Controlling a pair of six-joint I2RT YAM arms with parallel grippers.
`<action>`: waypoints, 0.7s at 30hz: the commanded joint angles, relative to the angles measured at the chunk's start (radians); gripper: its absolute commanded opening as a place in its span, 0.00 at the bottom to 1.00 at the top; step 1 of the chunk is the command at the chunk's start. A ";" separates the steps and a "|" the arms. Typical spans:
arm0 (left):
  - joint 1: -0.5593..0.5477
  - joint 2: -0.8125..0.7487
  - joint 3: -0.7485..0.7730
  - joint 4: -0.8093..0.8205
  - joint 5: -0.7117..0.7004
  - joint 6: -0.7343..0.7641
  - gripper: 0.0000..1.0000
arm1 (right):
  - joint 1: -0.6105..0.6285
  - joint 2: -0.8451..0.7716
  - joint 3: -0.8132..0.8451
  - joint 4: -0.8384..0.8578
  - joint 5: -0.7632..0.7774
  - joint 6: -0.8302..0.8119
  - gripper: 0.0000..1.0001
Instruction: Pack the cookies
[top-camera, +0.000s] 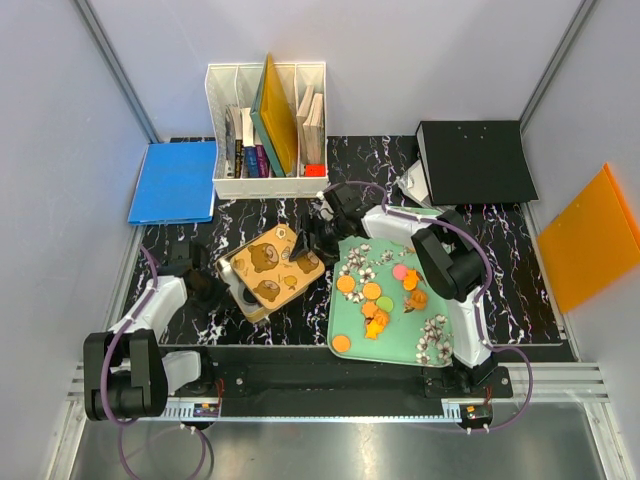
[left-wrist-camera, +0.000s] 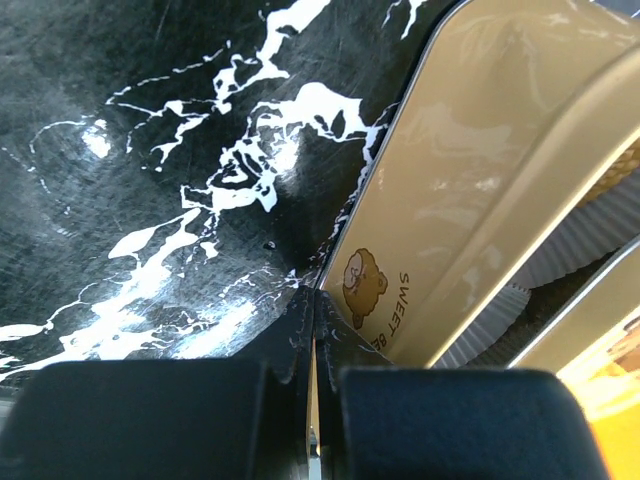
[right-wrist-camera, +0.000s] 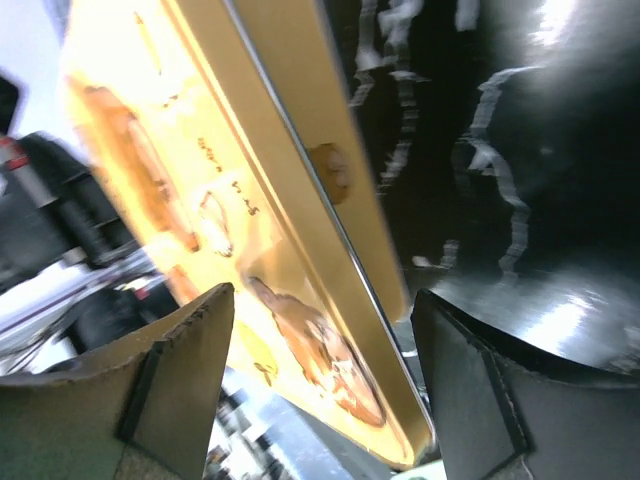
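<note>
The cookies (top-camera: 371, 291) are small flat discs, mostly orange with a pink and a green one, lying on the mint-green tray (top-camera: 400, 342) right of centre. A yellow bear-print tin (top-camera: 262, 262) sits left of the tray with its lid tilted ajar. My left gripper (top-camera: 207, 287) is shut on nothing, its tips at the tin's outer left side (left-wrist-camera: 314, 318). White pleated paper cups (left-wrist-camera: 590, 232) show inside the tin (left-wrist-camera: 470, 190). My right gripper (top-camera: 311, 240) is open, its fingers straddling the lid's right edge (right-wrist-camera: 322, 300). No cookie shows in the right wrist view.
A white file organizer (top-camera: 265, 130) stands at the back, a blue folder (top-camera: 172, 180) at the back left, a black binder (top-camera: 475, 160) at the back right. An orange folder (top-camera: 590, 235) leans on the right wall. The black marble mat (top-camera: 520, 260) ends at the front rail.
</note>
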 joint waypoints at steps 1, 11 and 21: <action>-0.006 0.009 -0.002 0.044 0.036 -0.002 0.00 | 0.009 -0.030 0.074 -0.192 0.162 -0.116 0.80; -0.007 0.029 0.009 0.052 0.043 0.002 0.00 | 0.020 -0.033 0.130 -0.241 0.187 -0.176 0.76; -0.022 0.041 0.015 0.067 0.050 -0.009 0.00 | 0.063 0.001 0.203 -0.258 0.155 -0.115 0.65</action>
